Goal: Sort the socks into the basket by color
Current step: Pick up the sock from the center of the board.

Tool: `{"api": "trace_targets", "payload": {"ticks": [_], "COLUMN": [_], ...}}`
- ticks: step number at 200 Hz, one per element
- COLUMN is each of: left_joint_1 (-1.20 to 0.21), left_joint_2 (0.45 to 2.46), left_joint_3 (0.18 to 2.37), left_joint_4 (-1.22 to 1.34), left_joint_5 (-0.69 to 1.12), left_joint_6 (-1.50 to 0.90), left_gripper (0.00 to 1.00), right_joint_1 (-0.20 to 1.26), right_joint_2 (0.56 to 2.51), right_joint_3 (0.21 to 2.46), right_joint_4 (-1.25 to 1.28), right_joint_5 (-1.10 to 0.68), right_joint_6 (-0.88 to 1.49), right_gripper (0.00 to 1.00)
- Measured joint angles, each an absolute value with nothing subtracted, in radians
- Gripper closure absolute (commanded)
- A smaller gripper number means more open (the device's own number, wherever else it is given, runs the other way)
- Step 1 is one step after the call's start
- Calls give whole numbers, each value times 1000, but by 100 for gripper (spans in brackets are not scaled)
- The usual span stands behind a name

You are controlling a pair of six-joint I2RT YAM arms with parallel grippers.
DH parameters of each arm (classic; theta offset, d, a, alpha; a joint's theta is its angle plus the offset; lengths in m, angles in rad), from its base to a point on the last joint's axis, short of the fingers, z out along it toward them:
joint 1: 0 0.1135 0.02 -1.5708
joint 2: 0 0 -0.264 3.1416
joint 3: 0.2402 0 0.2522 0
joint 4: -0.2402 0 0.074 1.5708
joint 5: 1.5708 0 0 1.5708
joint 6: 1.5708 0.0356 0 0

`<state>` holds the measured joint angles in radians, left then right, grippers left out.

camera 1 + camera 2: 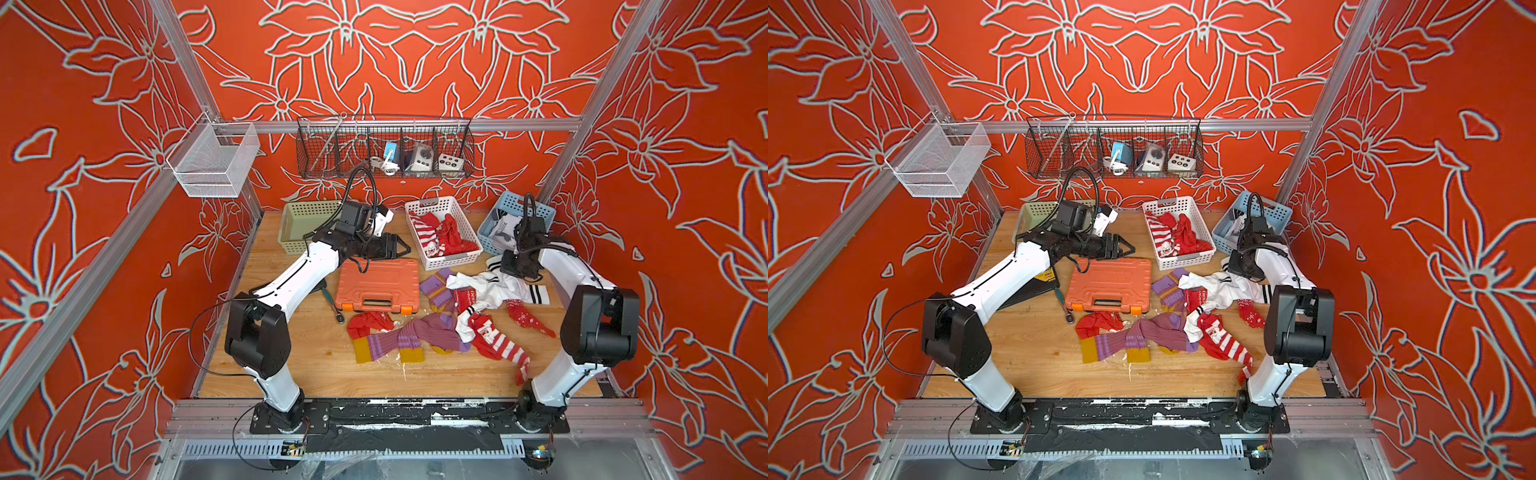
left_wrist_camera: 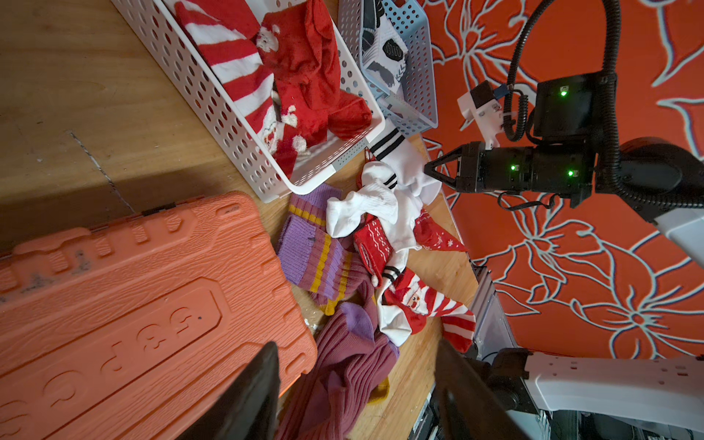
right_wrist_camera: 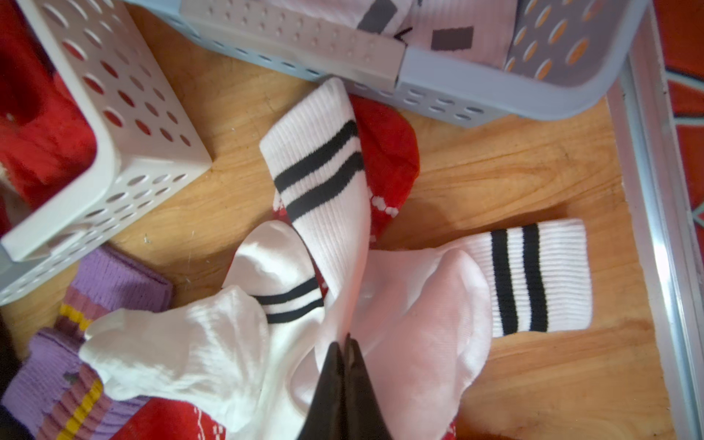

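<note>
Right pincer point(image 3: 344, 340) grips a white sock point(image 3: 327, 228); left pincer point(image 1: 405, 248) gapes empty. The tangled red sock point(image 3: 390, 160) could lift too.

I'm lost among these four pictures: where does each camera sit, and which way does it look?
Top views: high above the arm bases, looking down over the wooden table; left arm and right arm show whole.
Left wrist: on the left arm, looking past the open left gripper at the orange tool case and sock pile.
Right wrist: on the right arm, looking down its shut right gripper at the white striped sock it pinches.
Shared: both wrist views show that sock, the white basket and blue basket.
</note>
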<state>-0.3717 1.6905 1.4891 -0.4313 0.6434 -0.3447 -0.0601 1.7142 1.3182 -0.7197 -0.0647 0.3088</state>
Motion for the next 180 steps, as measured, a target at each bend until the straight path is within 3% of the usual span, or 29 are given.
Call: {"api": "trace_targets", "payload": {"ticks": [117, 180], "left_joint_1": [-364, -361], "left_joint_2": [1691, 1691], "left_joint_3": [1491, 1519], "left_joint_4": [-432, -440], "left_joint_5": [649, 649], "left_joint_6": [-344, -340], "left_gripper": [37, 37], "right_joint_1": [-51, -51], "right_joint_2": [1674, 1685], "right_joint_3": [1576, 1710], "right_joint_4": [-766, -645], "right_joint_5": [-162, -141], "right_joint_6": [345, 359], "right_gripper": [100, 100]}}
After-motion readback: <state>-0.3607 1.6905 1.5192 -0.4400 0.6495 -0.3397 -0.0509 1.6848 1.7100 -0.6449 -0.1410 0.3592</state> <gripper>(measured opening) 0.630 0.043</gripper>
